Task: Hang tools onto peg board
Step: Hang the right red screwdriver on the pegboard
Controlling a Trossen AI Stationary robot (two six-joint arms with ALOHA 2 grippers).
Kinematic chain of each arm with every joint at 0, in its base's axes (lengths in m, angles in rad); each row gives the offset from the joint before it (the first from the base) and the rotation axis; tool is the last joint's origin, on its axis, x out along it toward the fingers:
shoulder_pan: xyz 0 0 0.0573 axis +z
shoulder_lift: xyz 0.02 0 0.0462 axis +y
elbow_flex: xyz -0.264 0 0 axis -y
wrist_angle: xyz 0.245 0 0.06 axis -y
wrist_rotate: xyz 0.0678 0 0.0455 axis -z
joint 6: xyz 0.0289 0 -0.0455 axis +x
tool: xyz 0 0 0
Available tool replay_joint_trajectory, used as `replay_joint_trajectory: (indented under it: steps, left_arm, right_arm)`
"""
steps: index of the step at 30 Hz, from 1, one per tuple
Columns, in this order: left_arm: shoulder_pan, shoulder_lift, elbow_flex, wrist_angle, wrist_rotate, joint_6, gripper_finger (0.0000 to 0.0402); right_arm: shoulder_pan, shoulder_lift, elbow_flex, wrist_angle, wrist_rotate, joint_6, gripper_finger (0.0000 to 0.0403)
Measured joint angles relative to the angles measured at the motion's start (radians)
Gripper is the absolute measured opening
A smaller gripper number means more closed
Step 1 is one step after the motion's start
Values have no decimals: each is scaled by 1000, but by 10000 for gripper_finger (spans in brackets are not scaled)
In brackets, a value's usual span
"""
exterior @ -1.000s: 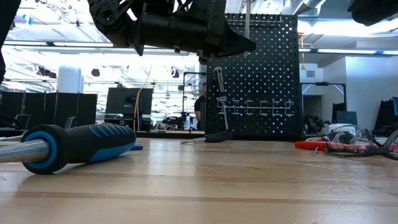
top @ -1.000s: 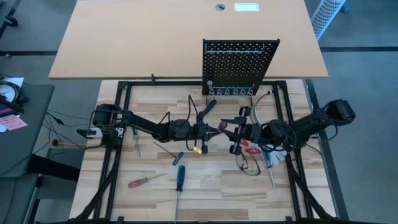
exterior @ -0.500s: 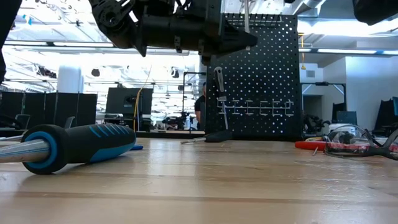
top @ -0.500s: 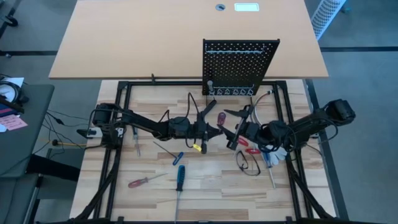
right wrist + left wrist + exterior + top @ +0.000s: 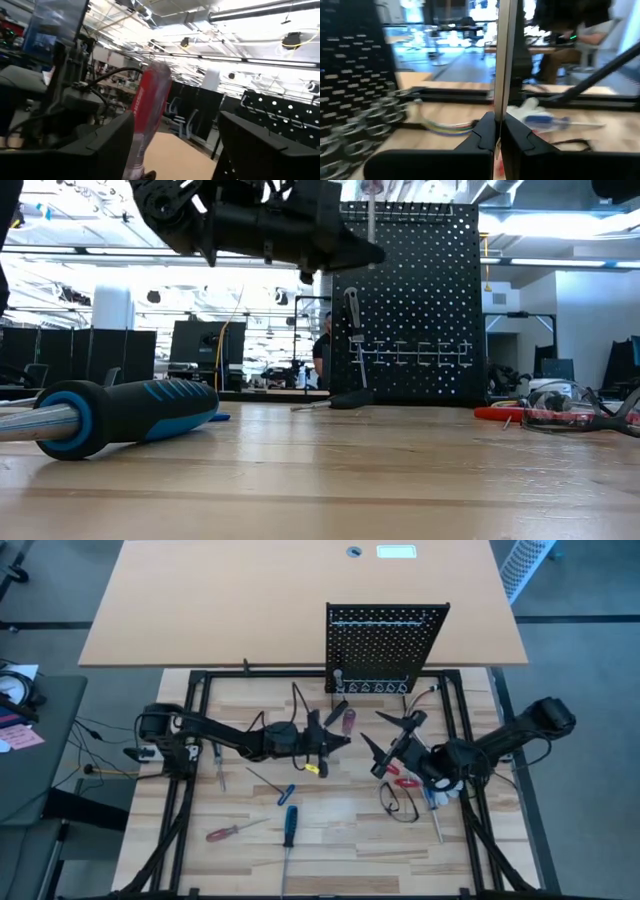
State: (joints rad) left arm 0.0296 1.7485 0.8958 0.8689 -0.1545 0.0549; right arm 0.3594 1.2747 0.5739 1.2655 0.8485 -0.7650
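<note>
Up front on our worktop [image 5: 330, 830] the blue-handled screwdriver [image 5: 289, 824] lies near the front edge. Mid-table, our left end effector [image 5: 337, 736] is clamped on a red-handled screwdriver [image 5: 348, 720], held above the surface. Our right end effector [image 5: 388, 740] sits just beside it, fingers spread, empty. Farther back stands the peg board [image 5: 385, 648], with open wood before it.

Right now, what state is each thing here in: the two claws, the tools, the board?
Left gripper: shut on the held screwdriver's steel shaft.
Held screwdriver: off the table, red handle.
Right gripper: open, empty.
Peg board: upright.
Hung tool: on the board.
Blue screwdriver: lying on the table.
Pliers: lying on the table.
</note>
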Motion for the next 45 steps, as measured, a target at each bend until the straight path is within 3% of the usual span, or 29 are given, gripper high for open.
replay_joint_trajectory:
  steps: [6,12,16,20,29,45]
  left_arm:
    - [39,-84,-6,-81,-61,9,0]
    - [126,-151,26,-104,-74,20,0]
    - [192,-144,140,-227,-66,45,0]
    - [247,-124,304,-410,-45,61,0]
    - [367,-124,452,-473,2,23,0]
    - [403,-26,519,-494,64,-27,0]
  right_arm:
    - [18,0,-6,-58,3,72,294]
    - [12,2,-44,-309,-14,422,294]
    - [9,43,-69,-508,-68,691,291]
    - [10,129,-104,-496,-91,836,291]
    - [5,300,-108,-343,-92,844,291]
    - [-2,301,-106,-316,-94,809,291]
